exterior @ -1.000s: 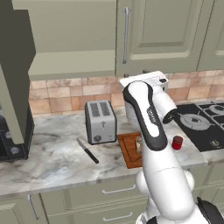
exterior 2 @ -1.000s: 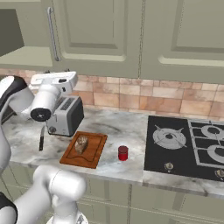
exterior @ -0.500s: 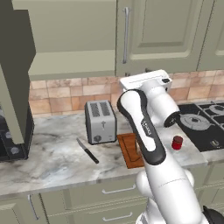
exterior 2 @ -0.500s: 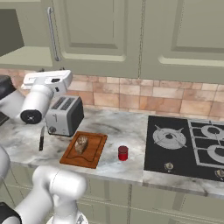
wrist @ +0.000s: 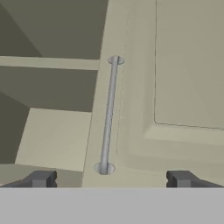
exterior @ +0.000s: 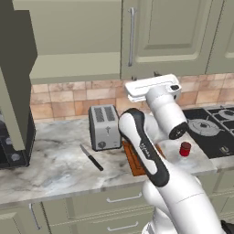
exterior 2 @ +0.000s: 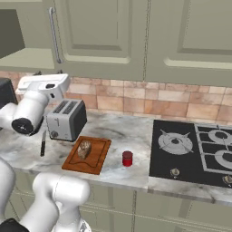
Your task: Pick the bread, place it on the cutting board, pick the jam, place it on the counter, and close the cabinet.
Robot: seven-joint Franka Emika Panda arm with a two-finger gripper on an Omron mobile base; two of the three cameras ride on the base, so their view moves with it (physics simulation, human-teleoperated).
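Note:
The bread (exterior 2: 84,149) lies on the cutting board (exterior 2: 93,159), which the arm half hides in the left base view (exterior: 133,160). The red jam (exterior 2: 127,158) (exterior: 184,148) stands on the counter (exterior 2: 122,131) right of the board. My gripper (wrist: 111,179) is open and empty, held up below the cabinet (exterior: 164,32). It points at the closed right door's silver handle (wrist: 108,113) (exterior: 132,36). The cabinet's left half is open, showing its shelf (wrist: 48,63), and the left door (exterior: 16,68) is swung out.
A silver toaster (exterior: 104,126) (exterior 2: 67,119) stands by the wall left of the board. A black-handled knife (exterior: 91,157) (exterior 2: 43,142) lies beside it. The black stovetop (exterior 2: 195,149) fills the right end. A dark appliance (exterior: 16,146) sits at the far left.
The hand has shifted a little to the left under the cabinet and the arm's elbow has swung. Its jaws stay open. Bread and jam have not moved.

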